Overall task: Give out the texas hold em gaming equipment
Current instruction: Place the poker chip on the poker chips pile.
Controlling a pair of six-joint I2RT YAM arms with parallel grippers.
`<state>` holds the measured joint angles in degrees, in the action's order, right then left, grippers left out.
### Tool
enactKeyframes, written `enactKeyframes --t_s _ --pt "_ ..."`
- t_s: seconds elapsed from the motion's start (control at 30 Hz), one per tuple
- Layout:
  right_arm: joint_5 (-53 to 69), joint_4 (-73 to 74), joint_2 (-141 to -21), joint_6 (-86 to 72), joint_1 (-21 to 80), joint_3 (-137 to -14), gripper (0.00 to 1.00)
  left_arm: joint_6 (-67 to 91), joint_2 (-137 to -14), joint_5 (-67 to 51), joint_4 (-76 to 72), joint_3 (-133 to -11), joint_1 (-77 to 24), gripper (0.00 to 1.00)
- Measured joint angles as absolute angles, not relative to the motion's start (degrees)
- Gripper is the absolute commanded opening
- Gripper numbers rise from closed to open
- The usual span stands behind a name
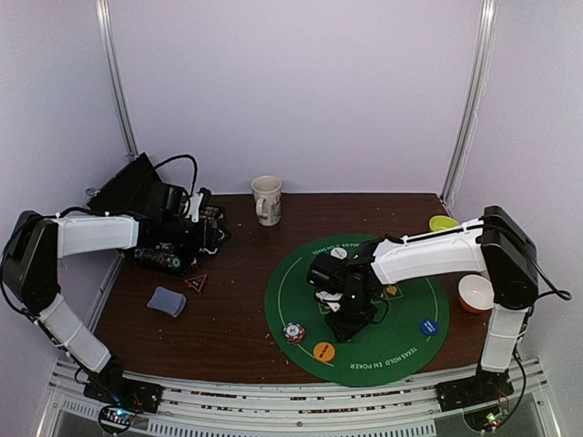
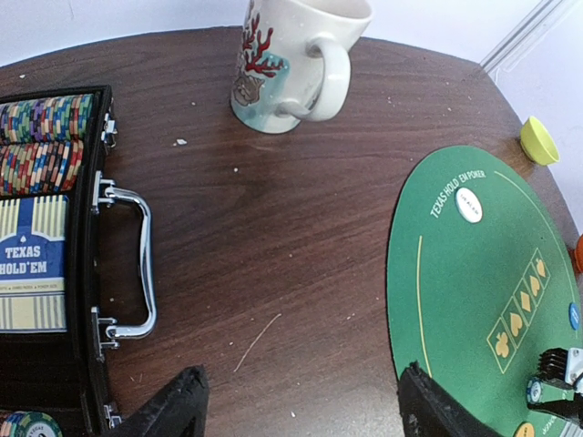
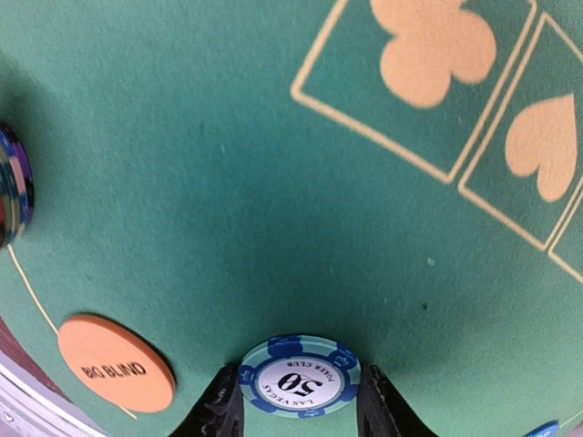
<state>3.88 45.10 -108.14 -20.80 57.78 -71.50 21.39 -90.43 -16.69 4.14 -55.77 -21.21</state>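
Case with racked chips is located at the far left of the table. The left gripper is poised beside it, fingers spread wide with nothing between them. Cards are seen as a grey-blue deck on bare wood in front of the case, well apart from the mat. At the mat's near left edge, a stack and an orange disc are laid just beside each other. The right gripper is positioned low over the mat centre. It is closed on a blue chip, which is pinched by its rim between both fingers with its face turned to the wrist camera. Mat cloth lies directly beneath the chip, and in the wrist view the orange disc appears near on its left. Placement is judged to fall to the right arm, since the left is well apart from the mat.
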Motion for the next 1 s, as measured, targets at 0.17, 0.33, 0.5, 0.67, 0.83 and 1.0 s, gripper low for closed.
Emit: enactKeyframes --t_s 0.17,0.33,0.5,0.67,0.83,1.0 --pt "3.9 47.3 -108.1 -20.8 57.9 -72.6 0.33 21.3 -90.4 -16.6 4.2 -55.8 -21.2 0.74" --pt "4.4 48.4 -107.8 -20.5 57.9 -74.9 0.33 21.3 -90.4 -16.6 4.2 -55.8 -21.2 0.74" --pt "7.2 47.6 -106.7 -18.3 59.4 -80.1 0.33 21.3 -90.4 -16.5 4.3 -55.8 -21.2 0.74" --pt "9.1 46.5 -107.9 -16.0 63.1 -87.8 0.33 21.2 -90.4 -16.2 4.4 -55.8 -21.2 0.75" --pt "7.6 48.1 -112.7 -13.7 65.4 -94.3 0.33 21.0 -90.4 -15.9 4.5 -55.8 -21.2 0.75" --pt "6.0 50.4 -116.8 -12.2 65.5 -96.1 0.34 21.0 -90.4 -15.8 4.5 -55.8 -21.2 0.75"
